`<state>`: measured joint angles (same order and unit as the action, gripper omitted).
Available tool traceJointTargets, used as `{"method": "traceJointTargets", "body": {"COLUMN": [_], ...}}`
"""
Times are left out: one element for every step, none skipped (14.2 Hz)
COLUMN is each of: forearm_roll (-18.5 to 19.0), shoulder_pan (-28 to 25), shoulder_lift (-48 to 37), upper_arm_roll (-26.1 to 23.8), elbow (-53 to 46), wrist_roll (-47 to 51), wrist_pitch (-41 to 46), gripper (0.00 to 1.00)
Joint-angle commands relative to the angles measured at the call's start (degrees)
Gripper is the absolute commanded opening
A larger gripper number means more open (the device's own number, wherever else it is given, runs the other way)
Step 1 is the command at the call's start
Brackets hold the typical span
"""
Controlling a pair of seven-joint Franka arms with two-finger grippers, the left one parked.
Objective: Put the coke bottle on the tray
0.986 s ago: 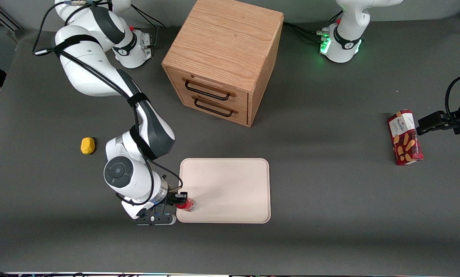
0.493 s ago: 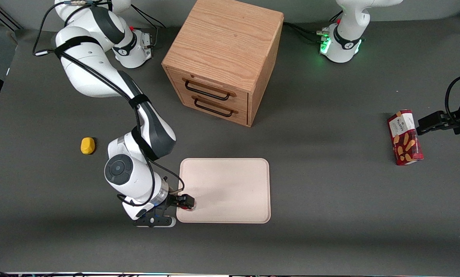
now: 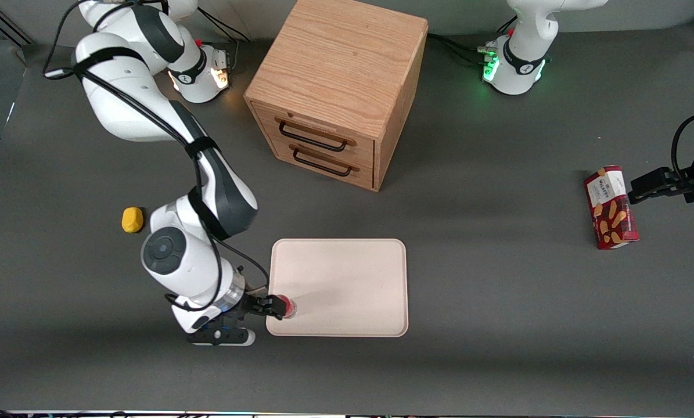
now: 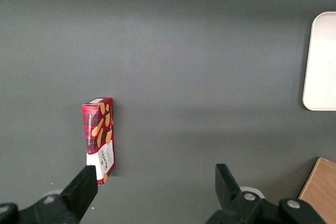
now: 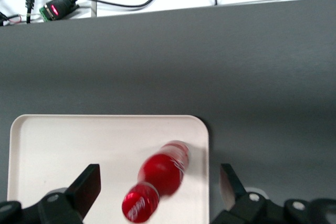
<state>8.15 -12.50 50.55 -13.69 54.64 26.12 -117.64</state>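
Note:
The coke bottle [image 3: 288, 308], small, glossy and red with a red cap, stands on the cream-pinkish tray [image 3: 347, 278], in the tray's corner nearest the front camera at the working arm's end. My right gripper [image 3: 273, 306] is open just beside and above the bottle, at the tray's rim. In the right wrist view the bottle [image 5: 160, 174] looks blurred and leaning, on the tray [image 5: 79, 145]. It is between the widely spread fingers of the gripper [image 5: 157, 192], and neither finger touches it. A rim of the tray [image 4: 320, 61] also shows in the left wrist view.
A wooden drawer cabinet [image 3: 338, 87] stands farther from the front camera than the tray. A yellow lump [image 3: 132, 219] lies on the table toward the working arm's end. A red biscuit box [image 3: 611, 207] lies toward the parked arm's end and also shows in the left wrist view [image 4: 100, 140].
The gripper held the bottle over the tray corner, then opened and let it go. The arm has risen a little. The bottle stays on the tray.

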Motion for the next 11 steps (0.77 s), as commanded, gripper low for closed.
{"method": "traceJointTargets", "body": {"forearm_roll": [0.73,0.56,-1.10,-4.42,-8.37,-9.98,-10.25,-10.26,-10.26,-10.26,-10.26], "shoulder_pan": [1.86,2.30,2.39,2.48,2.39,2.30,2.30,2.22,2.21,2.30,2.13], "shoulder_lift": [-10.61,-14.56,-18.86,-24.04,-29.31,-34.06,-38.72,-43.38,-47.95,-52.18,-55.44], "upper_arm_roll": [0.68,1.82,3.48,6.19,8.83,10.60,11.57,12.45,12.98,14.03,15.87], "elbow": [5.99,8.62,12.56,17.90,23.44,28.19,32.94,37.60,42.34,46.39,49.22], "wrist_roll": [-0.10,-0.37,-0.37,-0.46,-1.33,-3.25,-4.23,-4.32,-4.32,-4.50,-5.72], "wrist_pitch": [8.72,10.66,11.63,11.56,11.30,11.38,11.38,11.47,11.38,11.47,11.90], "gripper": [1.00,1.00,1.00,1.00,1.00,1.00,1.00,1.00,1.00,1.00,1.00]}}
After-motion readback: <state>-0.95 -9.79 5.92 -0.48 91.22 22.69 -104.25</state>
